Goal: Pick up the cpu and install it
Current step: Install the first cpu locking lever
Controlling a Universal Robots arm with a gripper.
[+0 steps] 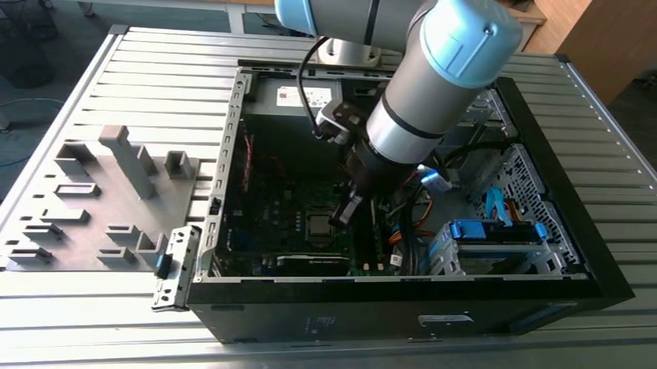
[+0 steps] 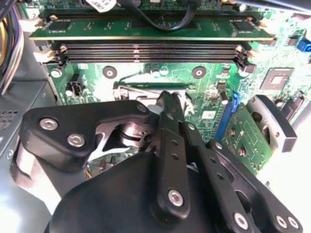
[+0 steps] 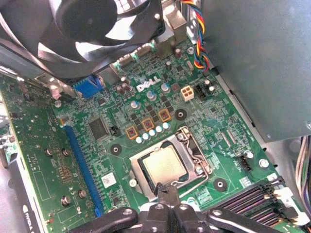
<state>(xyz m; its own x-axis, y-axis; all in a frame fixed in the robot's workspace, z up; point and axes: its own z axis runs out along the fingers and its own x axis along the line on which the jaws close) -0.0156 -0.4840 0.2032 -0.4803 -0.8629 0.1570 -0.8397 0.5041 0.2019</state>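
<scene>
A ribbed metal bench (image 1: 123, 77) carries an open computer case (image 1: 555, 231) and a grey tray (image 1: 92, 200) on the exterior view's left. The arm reaches down into the case, with the end effector (image 3: 166, 190) low over the green motherboard (image 3: 204, 121). The cpu (image 3: 164, 167) lies flat in its socket (image 3: 194, 160), square to the frame, and the fingers (image 3: 167, 194), pressed together and holding nothing, sit at its edge. The chip seems seated, so any push on it should probably be straight down and gentle. The first wrist view shows the chip's metal top; in the second wrist view the black linkage (image 2: 170, 160) hides it, but the memory slots (image 2: 150, 51) show.
</scene>
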